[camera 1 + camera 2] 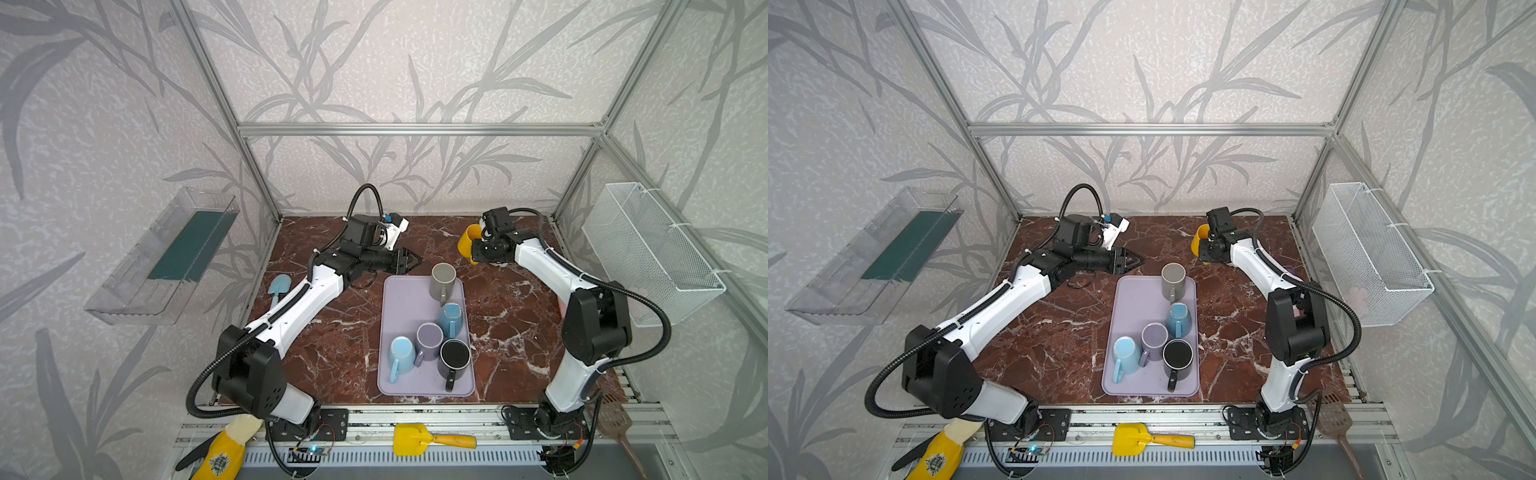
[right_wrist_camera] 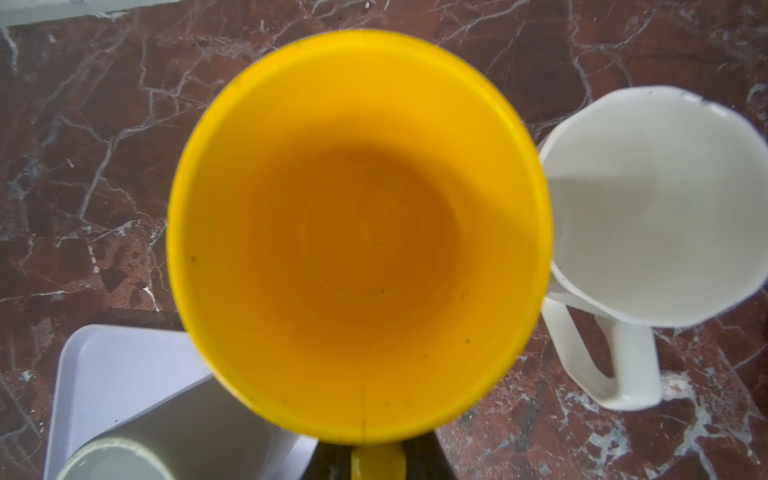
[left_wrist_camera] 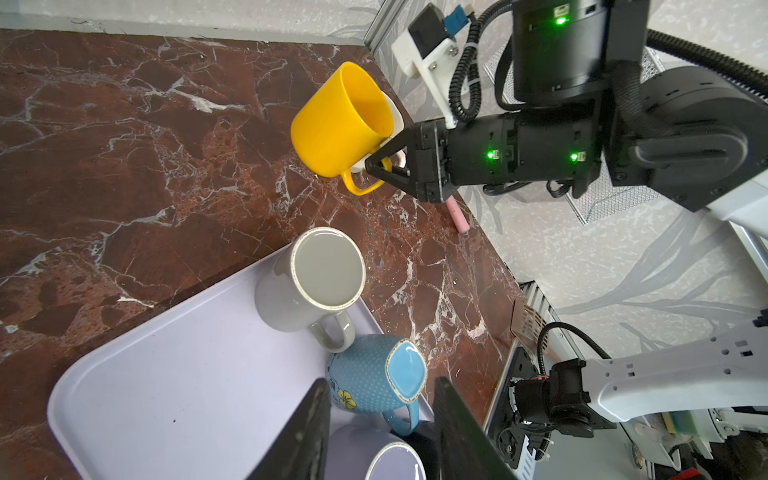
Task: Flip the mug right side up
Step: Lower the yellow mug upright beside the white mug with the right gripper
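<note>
The red-brown marble counter (image 1: 332, 332) takes up the whole floor of the booth. The left arm (image 1: 307, 299) stretches over it from the front left and the right arm (image 1: 548, 266) from the front right, both reaching toward the back wall. A lavender tray (image 1: 403, 307) lies mid-counter with its long side running front to back. It carries five mugs: a grey mug (image 1: 442, 280) at the far end, then a patterned blue mug (image 1: 451, 318), a lavender mug (image 1: 429, 338), a pale blue mug (image 1: 401, 353) and a black mug (image 1: 455, 357) toward the front.

The left jaws hover just past the tray's far left corner. In the left wrist view they stand apart with nothing between them.

The yellow mug (image 1: 467, 243) is off the tray, near the back right of the counter, beyond the grey mug. The right jaws are clenched on its handle (image 3: 359, 187), which faces the front of the counter. The mug's long axis is tilted rather than vertical, with the mouth up and leaning toward the right wrist camera. That camera looks straight into the empty bowl. The base points down toward the counter, and I cannot tell whether it touches. A white mug (image 2: 652, 208) stands mouth up just beside it
</note>
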Tool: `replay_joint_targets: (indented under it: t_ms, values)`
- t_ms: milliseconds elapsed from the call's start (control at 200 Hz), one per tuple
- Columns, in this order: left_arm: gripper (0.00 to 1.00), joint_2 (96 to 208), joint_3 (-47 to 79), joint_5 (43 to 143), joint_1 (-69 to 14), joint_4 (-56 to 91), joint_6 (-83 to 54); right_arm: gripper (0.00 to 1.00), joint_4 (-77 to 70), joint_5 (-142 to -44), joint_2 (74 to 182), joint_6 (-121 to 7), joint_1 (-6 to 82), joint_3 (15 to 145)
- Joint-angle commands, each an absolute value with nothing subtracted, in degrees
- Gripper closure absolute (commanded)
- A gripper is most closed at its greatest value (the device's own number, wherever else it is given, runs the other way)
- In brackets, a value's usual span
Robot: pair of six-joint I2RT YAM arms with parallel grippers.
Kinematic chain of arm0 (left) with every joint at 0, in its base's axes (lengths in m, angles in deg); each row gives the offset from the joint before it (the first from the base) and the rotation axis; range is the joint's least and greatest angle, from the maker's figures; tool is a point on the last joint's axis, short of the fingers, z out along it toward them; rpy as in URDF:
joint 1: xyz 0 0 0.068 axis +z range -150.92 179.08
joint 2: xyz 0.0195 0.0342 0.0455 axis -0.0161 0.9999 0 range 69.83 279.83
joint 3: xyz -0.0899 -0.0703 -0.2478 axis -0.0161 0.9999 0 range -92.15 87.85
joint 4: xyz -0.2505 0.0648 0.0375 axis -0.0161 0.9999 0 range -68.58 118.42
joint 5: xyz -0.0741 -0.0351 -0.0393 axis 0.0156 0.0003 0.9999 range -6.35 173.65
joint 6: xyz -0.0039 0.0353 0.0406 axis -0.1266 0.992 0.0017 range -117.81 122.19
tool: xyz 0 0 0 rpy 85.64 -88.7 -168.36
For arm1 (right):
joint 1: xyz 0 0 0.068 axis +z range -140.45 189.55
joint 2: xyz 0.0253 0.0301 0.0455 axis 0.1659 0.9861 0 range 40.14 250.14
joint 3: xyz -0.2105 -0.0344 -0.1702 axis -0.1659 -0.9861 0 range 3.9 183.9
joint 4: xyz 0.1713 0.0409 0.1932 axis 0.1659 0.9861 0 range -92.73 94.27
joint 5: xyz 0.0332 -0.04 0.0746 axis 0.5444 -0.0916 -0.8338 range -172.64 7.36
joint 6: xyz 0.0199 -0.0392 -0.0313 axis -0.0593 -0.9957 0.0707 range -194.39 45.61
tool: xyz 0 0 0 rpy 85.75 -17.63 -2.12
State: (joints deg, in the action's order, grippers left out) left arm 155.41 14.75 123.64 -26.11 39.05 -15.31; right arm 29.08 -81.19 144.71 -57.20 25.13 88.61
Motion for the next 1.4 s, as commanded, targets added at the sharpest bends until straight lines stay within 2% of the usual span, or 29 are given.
replay_joint_targets:
  t_ms: [0,710,1395]
  values:
    - [0.57,155.2,13.7,123.6,-26.5,40.2,-13.6,1.00,28.1,-79.2,145.5,-57.9,24.9,92.3]
    - [0.57,155.9,11.4,121.6,-27.4,44.4,-10.9,1.00,32.5,-76.1,154.7,-57.2,24.7,99.1]
    - [0.57,157.5,10.2,121.2,-27.9,46.0,-9.9,1.00,34.8,-74.7,157.7,-57.0,24.4,101.5]
